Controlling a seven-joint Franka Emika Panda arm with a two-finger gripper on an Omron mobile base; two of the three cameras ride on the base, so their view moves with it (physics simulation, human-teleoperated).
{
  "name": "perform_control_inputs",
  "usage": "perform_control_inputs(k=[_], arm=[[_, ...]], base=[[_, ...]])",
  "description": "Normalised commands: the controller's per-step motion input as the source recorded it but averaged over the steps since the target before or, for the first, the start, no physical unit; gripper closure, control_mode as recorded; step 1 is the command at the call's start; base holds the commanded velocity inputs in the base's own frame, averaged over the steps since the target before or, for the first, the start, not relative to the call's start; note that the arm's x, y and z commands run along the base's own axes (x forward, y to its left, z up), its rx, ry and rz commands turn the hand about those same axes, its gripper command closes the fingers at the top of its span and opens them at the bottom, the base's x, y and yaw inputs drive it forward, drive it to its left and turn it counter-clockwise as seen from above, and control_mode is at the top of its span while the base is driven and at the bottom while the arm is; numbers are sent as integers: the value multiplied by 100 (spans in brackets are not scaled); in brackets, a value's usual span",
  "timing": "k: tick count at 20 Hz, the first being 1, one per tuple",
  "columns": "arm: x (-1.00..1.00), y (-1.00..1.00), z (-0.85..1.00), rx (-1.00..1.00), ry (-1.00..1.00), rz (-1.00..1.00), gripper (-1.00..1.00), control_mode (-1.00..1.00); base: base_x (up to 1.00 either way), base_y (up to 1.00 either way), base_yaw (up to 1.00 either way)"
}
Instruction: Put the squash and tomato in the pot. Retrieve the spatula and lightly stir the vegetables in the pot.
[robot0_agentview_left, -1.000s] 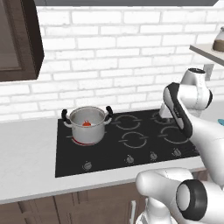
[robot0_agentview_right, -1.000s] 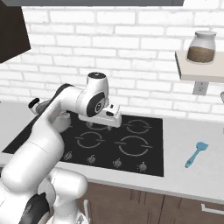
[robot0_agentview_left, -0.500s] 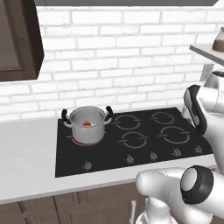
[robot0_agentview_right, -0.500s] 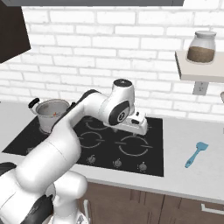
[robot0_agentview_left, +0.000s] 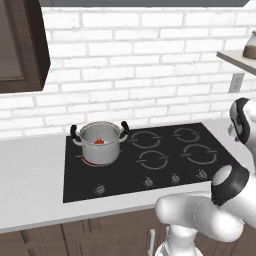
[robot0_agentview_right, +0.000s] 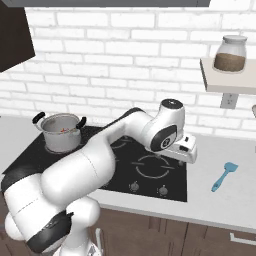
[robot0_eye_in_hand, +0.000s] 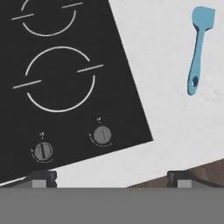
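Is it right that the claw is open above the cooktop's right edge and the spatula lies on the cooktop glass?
Not quite. The spatula lies on the white counter right of the cooktop, not on the glass; the hand view shows it. The claw is open, as you said.

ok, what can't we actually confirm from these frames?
- Squash: inside the pot the left base view shows the red tomato; the pot wall hides anything lower.
- Pot contents, right base view: too small to make out.
- Gripper, hand view: just the tips rise above the bottom band.
- Jar, left base view: cut off by the right edge.
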Motion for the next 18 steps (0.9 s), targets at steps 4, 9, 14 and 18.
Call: perform_control_inputs(k=[4,9,14,18], arm=[[3,-56,-22,0,0,-9,-100,-100],[19,-43,-22,0,0,-8,-100,-100],[29,-54,-34,0,0,-7,-100,-100],[23,-64,-29,0,0,-3,-100,-100]], base=[[0,0,0],[0,0,0],[0,0,0],[0,0,0]])
